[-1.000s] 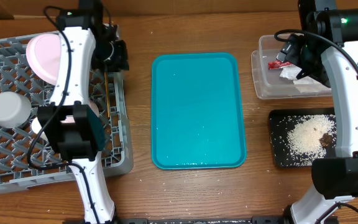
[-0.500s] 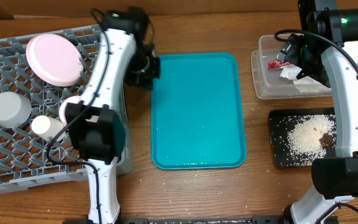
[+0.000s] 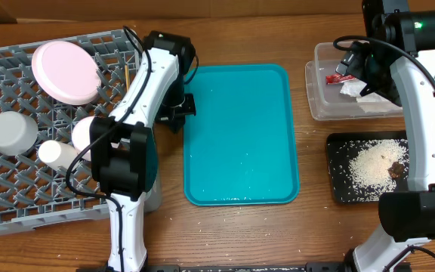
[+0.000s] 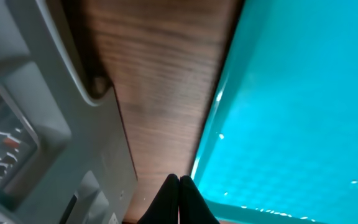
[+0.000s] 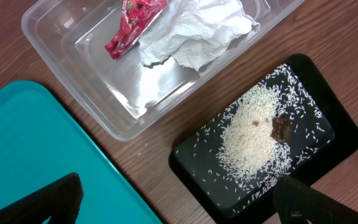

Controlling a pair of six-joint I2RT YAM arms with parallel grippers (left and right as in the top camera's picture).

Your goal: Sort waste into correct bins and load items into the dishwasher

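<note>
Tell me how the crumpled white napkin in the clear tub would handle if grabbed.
The napkin looks soft and creased, so it would probably squash and flop when pinched. It seems thin and likely very light. It lies against the red wrapper in the clear tub, so lifting might drag that along.

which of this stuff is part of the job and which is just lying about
Job: plate, bowl, cup, small dish, rack, wrapper, napkin, clear tub, rice, food scrap, black tray.
Lying about: teal tray.
</note>
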